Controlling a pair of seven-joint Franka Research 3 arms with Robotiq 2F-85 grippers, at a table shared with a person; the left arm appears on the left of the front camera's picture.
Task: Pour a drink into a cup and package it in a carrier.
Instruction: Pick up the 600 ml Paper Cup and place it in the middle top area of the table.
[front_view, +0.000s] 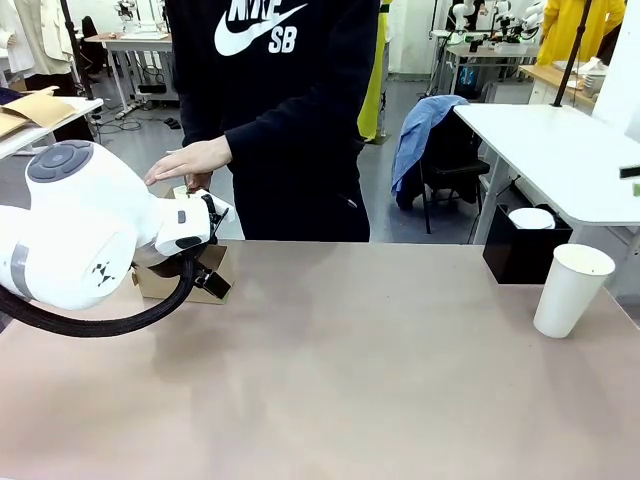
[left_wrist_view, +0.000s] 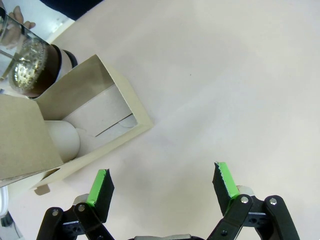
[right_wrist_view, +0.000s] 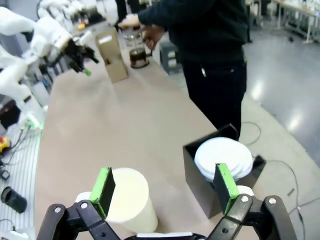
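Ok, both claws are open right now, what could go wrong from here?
1. The left claw hangs open close beside the carrier, with the carafe and the person's hand just beyond it; a careless swing could shove the carrier into them.
2. The cup sits off-centre, nearer one finger of the right claw, beside the black box; closing now could tip it.

The left arm (front_view: 80, 225) comes in over the left edge of the table (front_view: 380, 380), its wrist bent toward the far-left corner. The left gripper (left_wrist_view: 162, 172) points down, jaws wide apart with nothing between them. The right gripper (right_wrist_view: 164, 171) hangs near the right edge, equally spread. The person's hand (front_view: 190, 160) lies flat, palm down, above the far edge; the other hand (right_wrist_view: 151, 35) seems curled.
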